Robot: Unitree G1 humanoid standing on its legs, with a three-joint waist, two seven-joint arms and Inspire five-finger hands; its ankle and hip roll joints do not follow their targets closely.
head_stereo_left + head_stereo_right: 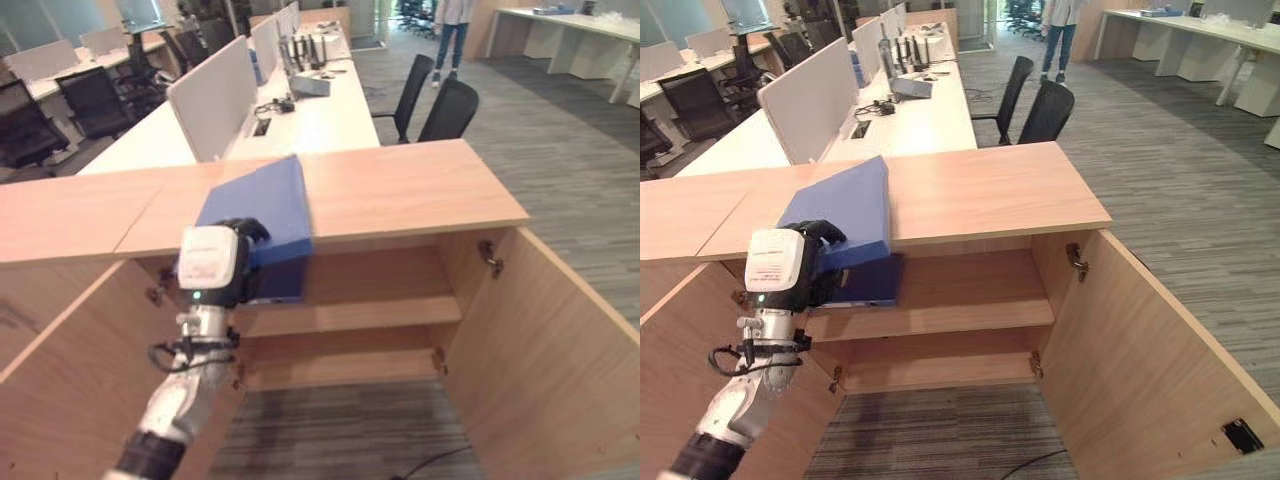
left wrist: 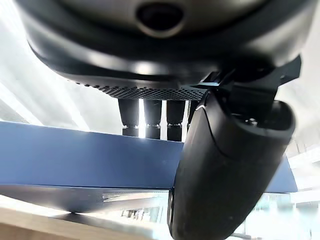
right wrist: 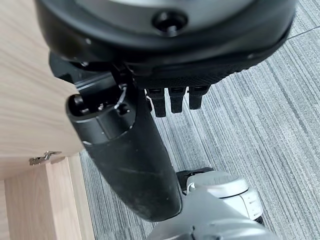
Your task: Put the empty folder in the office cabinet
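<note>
Left hand (image 1: pixel 222 262) clamps blue folder (image 1: pixel 262 215) — on cabinet (image 1: pixel 400 190) top.

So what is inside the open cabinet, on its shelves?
The shelf and the cabinet floor under it look bare on the right. The blue folder, held at the opening by the left hand, covers the left part, so that part cannot be checked.

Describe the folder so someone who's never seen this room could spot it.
Find the long wooden cabinet with open doors. At its top's front edge, tilted partly over the opening, the blue folder is gripped by the left hand: the only blue item on that bare top.
</note>
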